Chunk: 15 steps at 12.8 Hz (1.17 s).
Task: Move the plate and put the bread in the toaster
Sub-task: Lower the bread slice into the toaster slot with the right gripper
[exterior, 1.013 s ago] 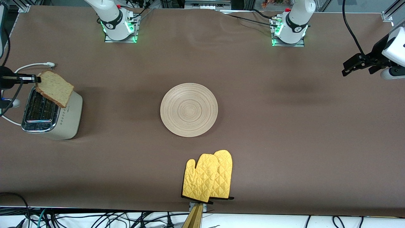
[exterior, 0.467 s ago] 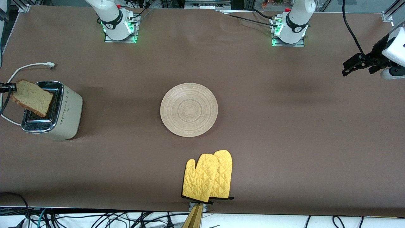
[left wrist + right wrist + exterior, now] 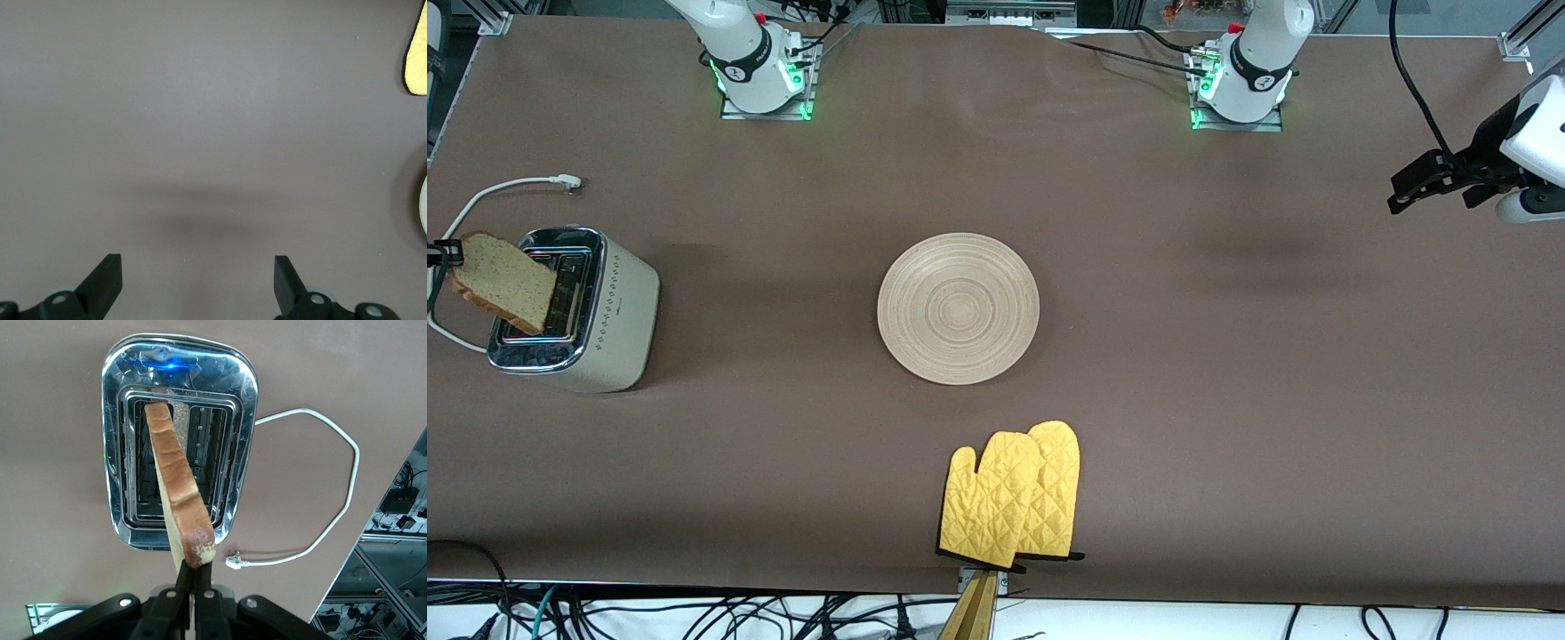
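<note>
The bread (image 3: 503, 282), a tan slice with a brown crust, hangs tilted over the chrome top of the cream toaster (image 3: 605, 329) at the right arm's end of the table. My right gripper (image 3: 447, 253) is shut on the slice's crust corner. In the right wrist view the bread (image 3: 175, 483) shows edge-on above the toaster's (image 3: 179, 370) slots, pinched by the right gripper (image 3: 203, 572). The light-wood plate (image 3: 958, 308) lies bare at mid-table. My left gripper (image 3: 1412, 188) waits open above the left arm's end of the table; in its own view the left gripper (image 3: 198, 268) holds nothing.
A pair of yellow oven mitts (image 3: 1014, 498) lies nearer the front camera than the plate, at the table's edge. The toaster's white cord (image 3: 503, 188) loops on the table beside it; the cord (image 3: 333, 513) ends in a loose plug.
The right gripper has carried the bread from over the toaster's plate-facing side toward the right arm's end of the table, so it now hangs over the slots. The left arm has not moved.
</note>
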Each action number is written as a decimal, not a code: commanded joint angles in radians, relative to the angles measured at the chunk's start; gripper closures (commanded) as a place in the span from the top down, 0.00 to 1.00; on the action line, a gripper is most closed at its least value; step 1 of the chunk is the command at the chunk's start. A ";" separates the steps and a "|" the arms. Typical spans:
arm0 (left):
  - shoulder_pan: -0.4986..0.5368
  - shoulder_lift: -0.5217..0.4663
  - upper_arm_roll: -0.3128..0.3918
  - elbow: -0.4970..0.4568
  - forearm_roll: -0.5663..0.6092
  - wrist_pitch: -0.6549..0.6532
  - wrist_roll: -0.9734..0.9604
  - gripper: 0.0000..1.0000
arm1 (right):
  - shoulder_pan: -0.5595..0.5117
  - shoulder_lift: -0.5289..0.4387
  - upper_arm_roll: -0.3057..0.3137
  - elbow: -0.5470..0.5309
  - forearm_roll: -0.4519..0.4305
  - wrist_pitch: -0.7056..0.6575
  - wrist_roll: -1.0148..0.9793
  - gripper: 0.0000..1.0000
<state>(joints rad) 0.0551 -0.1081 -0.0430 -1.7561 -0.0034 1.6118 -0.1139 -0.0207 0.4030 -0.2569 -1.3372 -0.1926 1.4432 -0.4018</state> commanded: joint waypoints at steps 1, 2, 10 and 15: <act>0.000 0.015 0.000 0.033 -0.021 -0.023 -0.010 1.00 | -0.002 0.013 0.005 0.033 -0.013 -0.026 -0.011 0.00; 0.000 0.015 0.000 0.033 -0.021 -0.023 -0.010 1.00 | -0.001 0.010 0.005 0.033 -0.013 -0.027 -0.012 0.00; 0.000 0.015 0.000 0.033 -0.021 -0.023 -0.010 1.00 | 0.004 0.003 0.010 0.072 -0.014 -0.086 -0.009 0.00; 0.002 0.015 0.000 0.033 -0.021 -0.023 -0.010 1.00 | 0.004 0.016 0.010 0.067 -0.011 -0.084 -0.003 0.00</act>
<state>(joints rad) 0.0551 -0.1081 -0.0430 -1.7561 -0.0034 1.6117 -0.1139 -0.0155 0.4091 -0.2518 -1.2901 -0.1931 1.3811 -0.4023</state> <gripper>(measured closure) 0.000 0.960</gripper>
